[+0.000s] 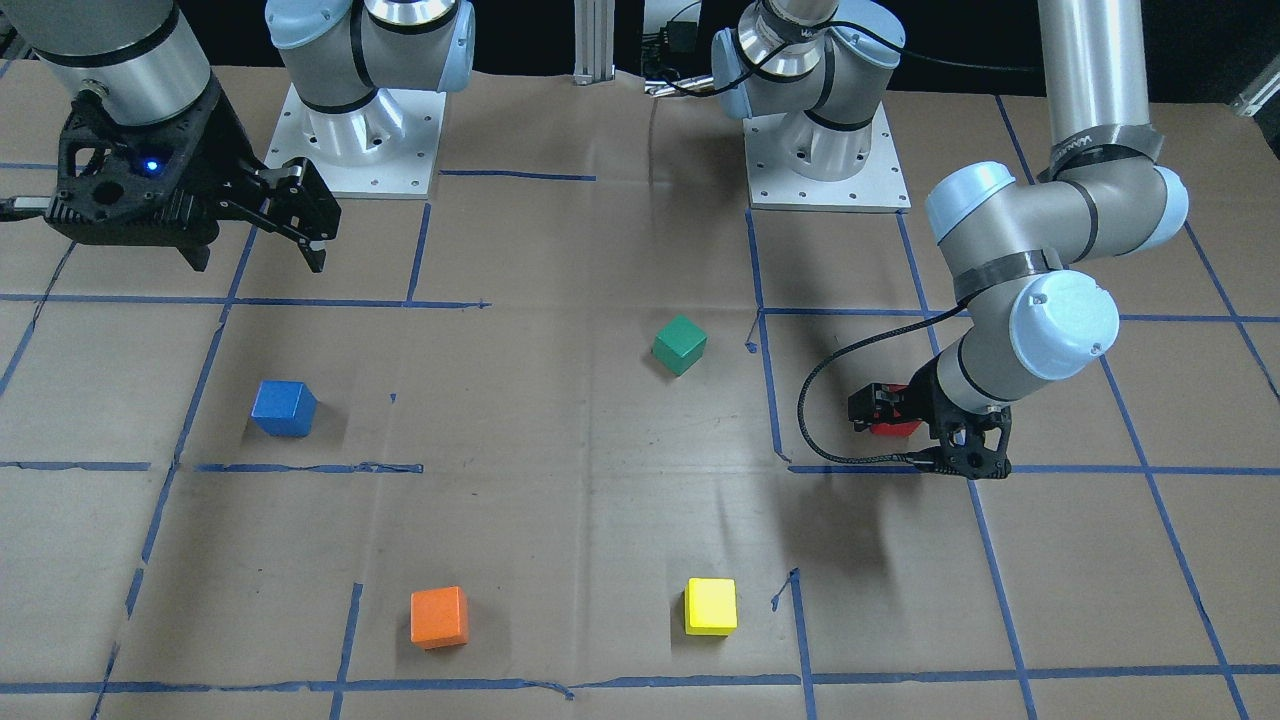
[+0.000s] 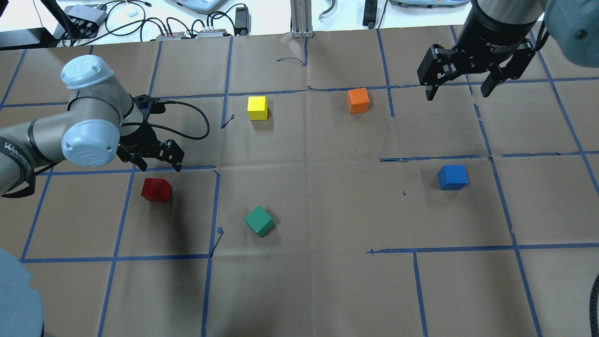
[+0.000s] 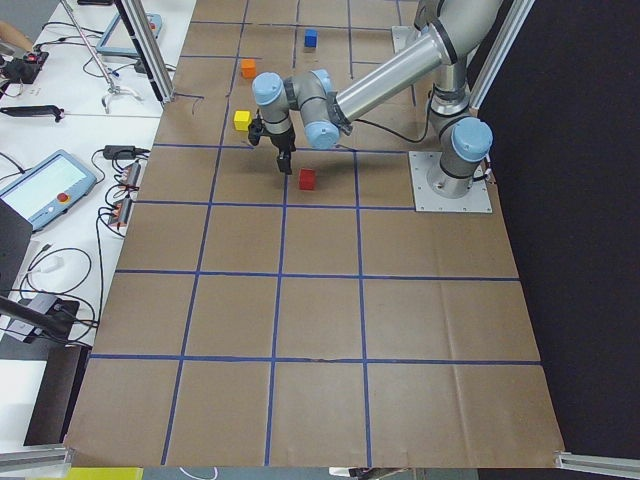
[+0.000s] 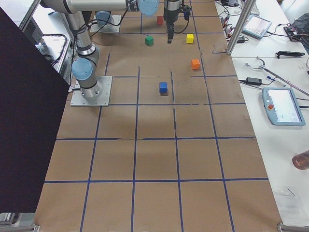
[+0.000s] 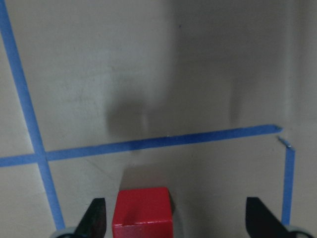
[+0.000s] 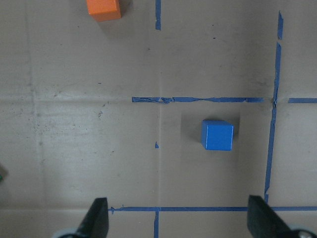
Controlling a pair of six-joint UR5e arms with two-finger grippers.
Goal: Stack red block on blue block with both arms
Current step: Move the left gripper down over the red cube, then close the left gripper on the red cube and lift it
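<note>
The red block (image 2: 157,189) sits on the paper-covered table at the left. My left gripper (image 2: 158,161) is open and hangs low just over it. In the left wrist view the red block (image 5: 142,213) lies between the open fingers (image 5: 96,218), close to the left one. In the front-facing view the red block (image 1: 893,428) is partly hidden behind the left gripper (image 1: 880,408). The blue block (image 2: 452,177) stands alone at the right. My right gripper (image 2: 461,89) is open and empty, raised high beyond the blue block (image 6: 217,135).
A green block (image 2: 259,221) lies tilted near the middle of the table, closest to the red one. A yellow block (image 2: 257,107) and an orange block (image 2: 358,100) stand farther back. Blue tape lines grid the table.
</note>
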